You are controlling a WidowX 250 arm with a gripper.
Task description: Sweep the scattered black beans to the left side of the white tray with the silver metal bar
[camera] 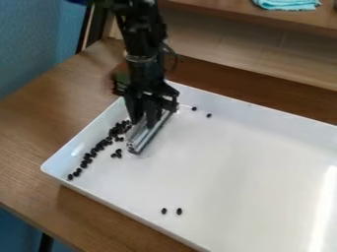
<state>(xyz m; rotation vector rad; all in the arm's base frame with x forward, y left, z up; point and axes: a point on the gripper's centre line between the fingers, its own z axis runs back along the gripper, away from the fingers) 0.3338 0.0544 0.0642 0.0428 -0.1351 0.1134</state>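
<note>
In the camera view, we see the black pincer [149, 122] pointing down into the left part of the white tray [230, 167], close to the tray's upper-left corner. Its fingers are closed on a long silvery bar [143, 138], which lies aslant beneath it: one end comes toward us and a little to the left of the pincer, the other runs up to the right.

Just left of the pincer we find a crowded string of small black beans [100, 146]. It begins beside the pincer and the bar, then trails away down and left along the tray's left wall. Below and left of the pincer, between that string and the bar's near end, sits a small cluster of beans [117, 154]. We spot two separate beans [201, 112] up and to the right of the pincer, near the tray's far wall, and another pair [172, 211] well below it, side by side but apart.

Under the tray, we see the brown wooden table [33, 133]. Far up and to the right of the pincer, a folded turquoise cloth [287, 4] rests on a wooden shelf [223, 12].
</note>
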